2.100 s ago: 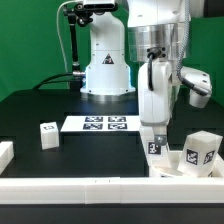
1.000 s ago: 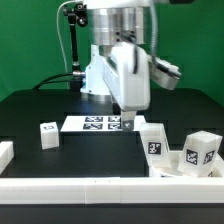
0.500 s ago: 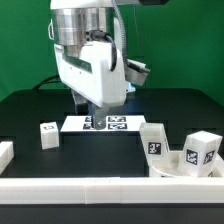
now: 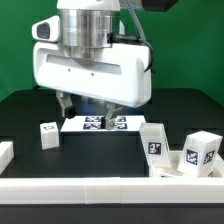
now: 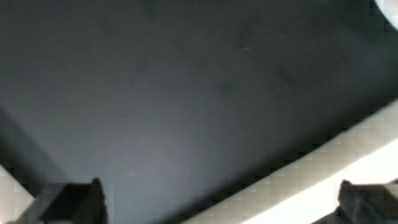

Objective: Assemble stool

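1. Stool leg (image 4: 47, 134), white and tagged, stands alone on the black bench (image 4: 25, 115) toward the exterior view's left; a second leg (image 4: 153, 140) and a third leg (image 4: 199, 150) stand near each other at its right.
2. Claw (image 4: 88, 106) hangs over the bench by the marker board (image 4: 120, 123), spread wide (nothing between its fingers (image 5: 71, 203)).
3. White rail (image 4: 100, 186) borders the camera-side edge of the bench.

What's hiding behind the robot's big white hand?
The marker board shows just below the open gripper, its far edge mostly in view. Whatever stands farther back on the table cannot be seen.
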Tool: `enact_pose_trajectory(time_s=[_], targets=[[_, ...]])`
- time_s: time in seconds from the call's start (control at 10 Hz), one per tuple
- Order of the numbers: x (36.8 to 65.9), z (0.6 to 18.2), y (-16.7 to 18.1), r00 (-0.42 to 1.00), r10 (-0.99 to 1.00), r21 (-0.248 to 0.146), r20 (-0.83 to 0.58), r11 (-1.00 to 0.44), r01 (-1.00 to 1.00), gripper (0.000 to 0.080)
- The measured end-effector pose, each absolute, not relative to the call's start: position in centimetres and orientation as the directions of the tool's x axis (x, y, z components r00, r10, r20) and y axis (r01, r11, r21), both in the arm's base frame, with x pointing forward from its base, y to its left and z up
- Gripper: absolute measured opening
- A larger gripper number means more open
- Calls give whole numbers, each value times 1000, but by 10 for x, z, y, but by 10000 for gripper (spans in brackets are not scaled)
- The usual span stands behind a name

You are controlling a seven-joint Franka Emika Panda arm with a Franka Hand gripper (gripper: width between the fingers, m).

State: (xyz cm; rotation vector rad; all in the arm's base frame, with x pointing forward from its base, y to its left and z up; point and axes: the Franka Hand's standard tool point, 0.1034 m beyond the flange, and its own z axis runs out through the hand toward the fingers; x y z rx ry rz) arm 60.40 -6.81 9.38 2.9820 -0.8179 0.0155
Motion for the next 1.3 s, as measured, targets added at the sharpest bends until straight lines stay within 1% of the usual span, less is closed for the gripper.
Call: enact_pose_trajectory(time_s=[0.1,0.4,0.6,0.7,0.8,0.9,1.0,1.3], targets=[[601,92,-70,904,-427,48,22,-903,-428,649],[598,90,-73,958,-285,54,19,-957,-285,649],[597,90,-78,996,-89,54,11,-995,-89,649],[588,87,-95,998,65,35,10,-997,64,649],[581,83,-110,988,157,47,13,-987,156,649],[571,78,-123,967,253,40,-5,-967,253,649],[560,74,-140,968,251,24,-9,-968,252,649],[557,74,-142,972,235,28,-15,-972,235,649]])
